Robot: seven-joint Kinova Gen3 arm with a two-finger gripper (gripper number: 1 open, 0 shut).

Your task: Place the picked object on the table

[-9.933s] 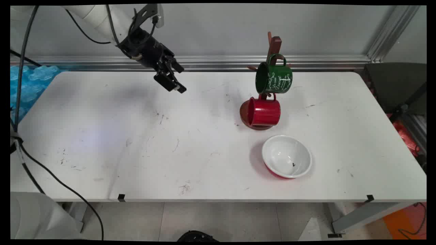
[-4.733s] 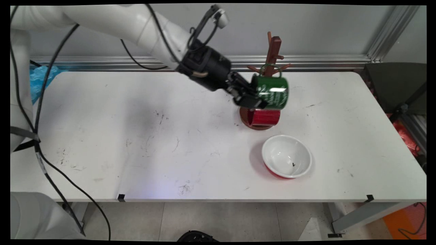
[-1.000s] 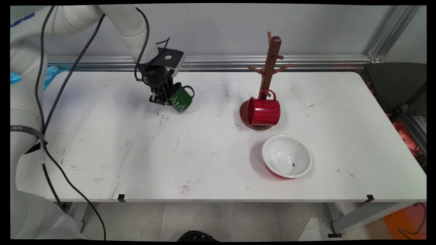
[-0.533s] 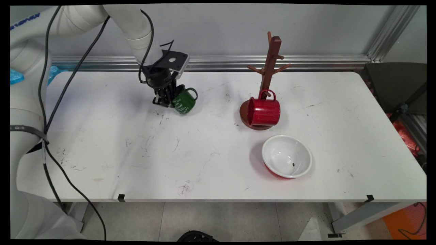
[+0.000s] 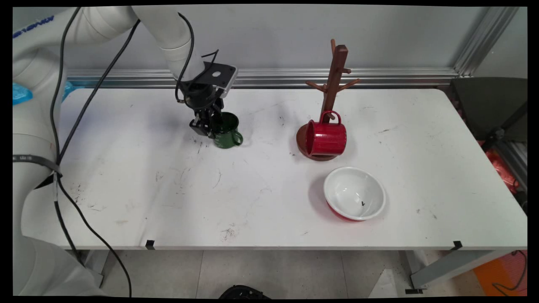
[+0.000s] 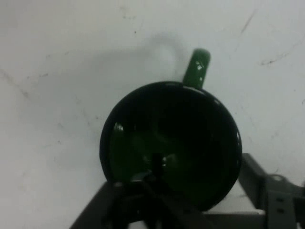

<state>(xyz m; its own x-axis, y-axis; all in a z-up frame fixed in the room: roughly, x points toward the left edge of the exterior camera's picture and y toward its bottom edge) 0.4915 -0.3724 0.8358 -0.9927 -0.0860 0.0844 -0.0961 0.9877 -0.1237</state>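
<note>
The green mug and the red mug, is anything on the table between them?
No. In the main view, only bare, scuffed white table lies between the green mug and the red mug.

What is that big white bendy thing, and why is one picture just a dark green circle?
The white bendy thing is a robot arm. At its end is a black gripper, like a hand with two fingers. One picture comes from a camera above the white table, looking down across it. The other comes from a camera on the hand itself, looking straight down into a green mug, so you see its round dark inside and its handle. The gripper pinches the mug's rim, one finger inside and one outside, and the mug stands upright on the table. Farther right stands a wooden mug tree with a red mug hanging on it, and near that sits a white bowl, red outside.
</note>
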